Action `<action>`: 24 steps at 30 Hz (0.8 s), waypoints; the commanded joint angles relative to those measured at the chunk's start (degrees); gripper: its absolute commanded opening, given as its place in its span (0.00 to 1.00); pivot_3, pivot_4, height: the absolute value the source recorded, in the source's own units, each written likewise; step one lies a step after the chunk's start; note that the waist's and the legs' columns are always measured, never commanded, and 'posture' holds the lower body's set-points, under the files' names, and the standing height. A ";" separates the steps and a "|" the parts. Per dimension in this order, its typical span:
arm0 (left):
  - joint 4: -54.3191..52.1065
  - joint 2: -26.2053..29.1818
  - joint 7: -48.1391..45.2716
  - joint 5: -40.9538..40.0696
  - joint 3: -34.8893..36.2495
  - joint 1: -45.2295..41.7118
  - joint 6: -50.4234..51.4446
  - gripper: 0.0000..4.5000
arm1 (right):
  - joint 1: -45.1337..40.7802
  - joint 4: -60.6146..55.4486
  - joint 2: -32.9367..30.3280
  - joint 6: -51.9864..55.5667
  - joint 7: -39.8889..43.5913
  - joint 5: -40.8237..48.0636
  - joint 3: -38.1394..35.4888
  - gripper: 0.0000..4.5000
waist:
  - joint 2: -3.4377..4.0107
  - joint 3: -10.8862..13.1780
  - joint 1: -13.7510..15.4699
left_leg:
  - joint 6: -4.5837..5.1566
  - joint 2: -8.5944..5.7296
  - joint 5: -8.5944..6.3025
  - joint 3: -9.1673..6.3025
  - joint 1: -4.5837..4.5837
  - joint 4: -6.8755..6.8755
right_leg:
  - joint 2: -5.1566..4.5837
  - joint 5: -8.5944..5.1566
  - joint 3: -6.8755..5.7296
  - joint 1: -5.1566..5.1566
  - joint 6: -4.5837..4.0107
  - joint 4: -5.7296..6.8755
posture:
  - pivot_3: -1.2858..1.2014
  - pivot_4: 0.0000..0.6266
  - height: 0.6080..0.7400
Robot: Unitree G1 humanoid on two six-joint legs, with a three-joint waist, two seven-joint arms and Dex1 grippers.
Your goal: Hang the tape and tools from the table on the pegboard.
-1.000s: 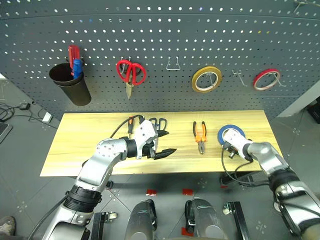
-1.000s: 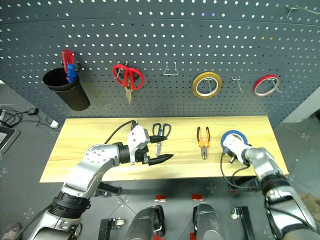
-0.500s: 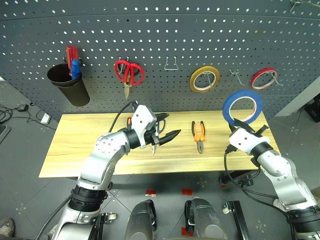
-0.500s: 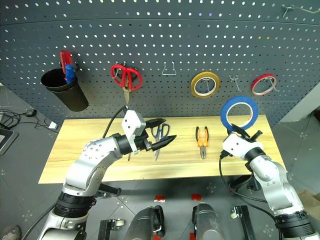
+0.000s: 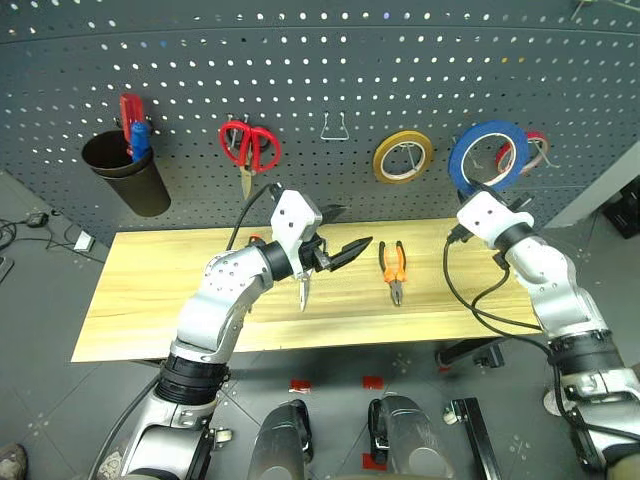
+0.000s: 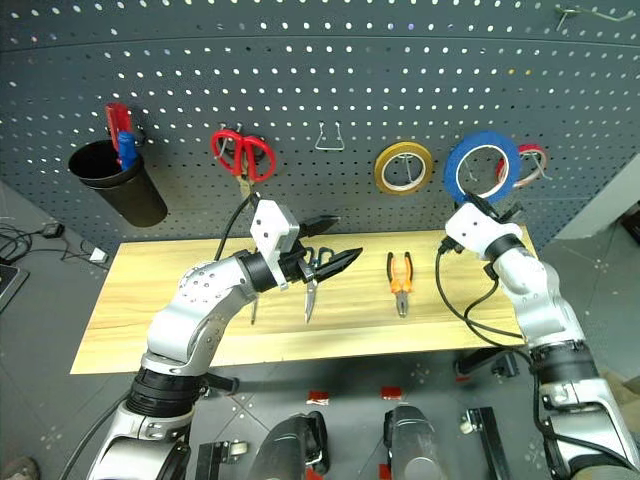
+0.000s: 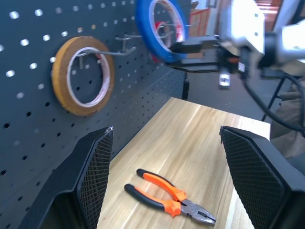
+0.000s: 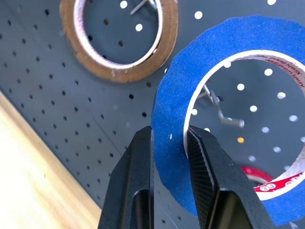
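My right gripper (image 8: 169, 136) is shut on the lower edge of the blue tape (image 5: 458, 160), holding the ring upright close against the pegboard (image 5: 330, 60). A bare metal hook (image 8: 217, 107) shows through the ring's hole. My left gripper (image 5: 345, 232) hovers open and empty above the table (image 5: 150, 300), over the steel scissors (image 6: 310, 295). The orange-handled pliers (image 5: 393, 270) lie flat to the right of it. The screwdriver (image 6: 252, 308) is mostly hidden under my left arm.
On the pegboard hang a yellow roll (image 5: 402, 157), a red-and-white roll (image 5: 535, 150) partly behind the blue tape, red-handled scissors (image 5: 247, 150), a black cup (image 5: 125, 180) with pens, and an empty wire hook (image 5: 333, 128).
My right gripper has lifted the blue tape off the table up to the pegboard, between the yellow and red rolls. My left gripper has risen a little, still open.
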 commanded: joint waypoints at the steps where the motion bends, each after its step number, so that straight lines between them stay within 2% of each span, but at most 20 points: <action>1: -0.74 1.55 -0.62 0.85 0.16 1.84 -1.79 0.84 | 1.11 0.11 0.88 -0.31 1.74 2.55 -0.28 0.23 | 0.00 0.00 0.01 | 0.00 0.01 0.00 0.00 0.00 0.00 | 0.00 0.00 0.00 0.00 0.00 0.00 | 0.44 0.37 1.00; 7: -1.27 7.38 -5.58 0.19 0.14 7.45 0.26 0.84 | 10.47 -9.52 4.52 7.07 2.79 5.48 -1.49 0.65 | 0.00 0.00 0.07 | -0.01 0.01 0.00 0.00 0.00 0.00 | -0.03 0.00 0.01 0.01 0.00 0.02 | 0.44 0.38 1.00; 9: -1.21 10.01 -7.11 0.66 0.60 9.26 0.00 0.84 | 14.78 -15.58 6.95 12.98 3.51 6.95 -1.32 0.81 | 0.01 0.00 0.01 | -0.01 0.02 -0.01 -0.01 0.01 0.01 | -0.03 0.00 0.02 -0.01 0.00 0.05 | 0.44 0.39 1.00; 12: 0.38 15.04 -9.00 1.93 2.62 11.58 -1.54 0.84 | 18.67 -25.23 13.63 28.60 3.51 10.22 -0.69 0.99 | 0.02 0.01 -0.14 | -0.05 0.10 -0.01 -0.08 0.03 -0.03 | 0.01 -0.02 0.01 -0.03 -0.03 0.11 | 0.44 0.40 1.00; 15: 2.34 19.22 -10.03 4.33 3.07 13.25 -4.66 0.84 | 15.58 -28.09 22.13 45.29 0.18 12.41 -0.64 0.99 | 0.02 0.06 -0.31 | -0.06 0.12 -0.01 -0.11 0.05 -0.03 | 0.00 0.02 0.01 -0.04 -0.09 0.13 | 0.44 0.43 1.00; 18: 3.17 21.12 -10.23 5.11 3.53 14.01 -6.01 0.84 | 9.46 -25.35 28.17 56.05 -4.49 11.43 -0.50 0.99 | 0.09 0.22 -0.10 | 0.08 0.11 -0.08 -0.13 0.02 -0.03 | -0.01 0.08 0.00 -0.12 -0.19 0.13 | 0.45 0.44 1.00; 24: 1.44 21.89 -10.10 5.05 3.83 15.53 -5.82 0.84 | -1.40 -12.01 34.15 64.51 -10.59 14.36 -5.87 0.99 | 0.11 0.46 0.48 | 0.06 0.08 -0.06 -0.15 -0.15 -0.05 | -0.06 0.11 -0.08 -0.25 -0.24 0.12 | 0.46 0.48 1.00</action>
